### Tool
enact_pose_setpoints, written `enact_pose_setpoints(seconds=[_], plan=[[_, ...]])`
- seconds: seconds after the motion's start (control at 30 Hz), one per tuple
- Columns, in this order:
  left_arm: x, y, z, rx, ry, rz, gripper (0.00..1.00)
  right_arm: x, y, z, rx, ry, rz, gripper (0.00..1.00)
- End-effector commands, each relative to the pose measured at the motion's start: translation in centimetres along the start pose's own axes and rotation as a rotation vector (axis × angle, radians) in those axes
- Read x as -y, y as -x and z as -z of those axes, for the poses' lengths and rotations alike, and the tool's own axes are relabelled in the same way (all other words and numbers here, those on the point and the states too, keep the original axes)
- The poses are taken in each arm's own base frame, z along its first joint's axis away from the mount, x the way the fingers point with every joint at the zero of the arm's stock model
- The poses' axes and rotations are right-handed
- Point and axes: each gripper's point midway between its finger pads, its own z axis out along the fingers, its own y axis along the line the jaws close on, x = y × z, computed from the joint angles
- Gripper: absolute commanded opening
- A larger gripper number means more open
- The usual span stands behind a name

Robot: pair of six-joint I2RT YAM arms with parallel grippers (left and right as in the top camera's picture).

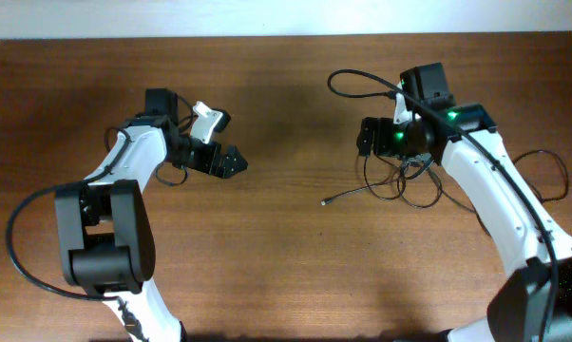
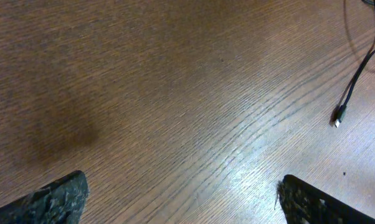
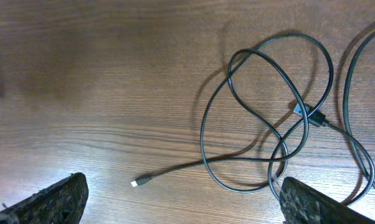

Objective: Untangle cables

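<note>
Nearest in the right wrist view, the right hand (image 3: 181,202) had its two dark, rough fingers (image 3: 50,199) set wide apart at the bottom corners, with only bare wood between them. Just beyond them a small light plug tip (image 3: 136,183) lay on the desk (image 3: 81,74). From it a thin black wire ran right and up into the cables (image 3: 202,127), which lay in several loose, overlapping loops across the right half of the view. The strands crossed one another at a few spots, and a small dark connector (image 3: 309,112) sat among them toward the right. One more strand curved along the right edge; where it ended could not be told.

The left hand (image 2: 187,208) was also spread wide, its fingers at the two bottom corners of the left wrist view, holding nothing. Beyond it stretched plain wood, and far off at the upper right lay a plug tip, its wire leading out of the picture.

From overhead, both arms rose from the near edge of the desk. The left one bent toward the middle and the right one reached over the cables. The loops lay flat, right of centre and partly under the right hand, well apart from the left hand. The plug end pointed left toward the desk's middle.
</note>
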Motion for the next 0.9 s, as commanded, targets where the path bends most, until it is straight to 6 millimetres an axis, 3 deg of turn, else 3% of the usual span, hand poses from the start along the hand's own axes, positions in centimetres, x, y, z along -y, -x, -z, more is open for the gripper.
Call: enact_pose_setpoints(seconds=[0.0, 0.1, 0.23, 0.5, 0.57, 0.7, 0.87], plan=[[0.1, -0.1, 0.2, 0.004, 0.001, 0.004, 0.99, -0.7, 0.7, 2.8, 0.075, 0.021, 0.011, 0.98], [0.1, -0.1, 0.2, 0.004, 0.001, 0.004, 0.99, -1.3, 1.1, 5.5, 0.144, 0.043, 0.021, 0.99], [0.1, -0.1, 0.2, 0.004, 0.001, 0.004, 0.99, -2.1, 1.5, 10.9, 0.281, 0.088, 0.039, 0.99], [0.1, -0.1, 0.2, 0.004, 0.001, 0.004, 0.99, -3.2, -0.8, 24.2, 0.617, 0.199, 0.086, 0.99], [0.1, -0.1, 0.2, 0.003, 0.001, 0.004, 0.99, -3.3, -1.3, 25.5, 0.651, 0.21, 0.091, 0.99], [0.0, -0.1, 0.2, 0.004, 0.002, 0.005, 0.99, -3.2, -1.6, 25.6, 0.648, 0.21, 0.091, 0.99], [0.1, -0.1, 0.2, 0.004, 0.001, 0.005, 0.99, -3.1, -3.2, 29.2, 0.747, 0.241, 0.103, 0.99]])
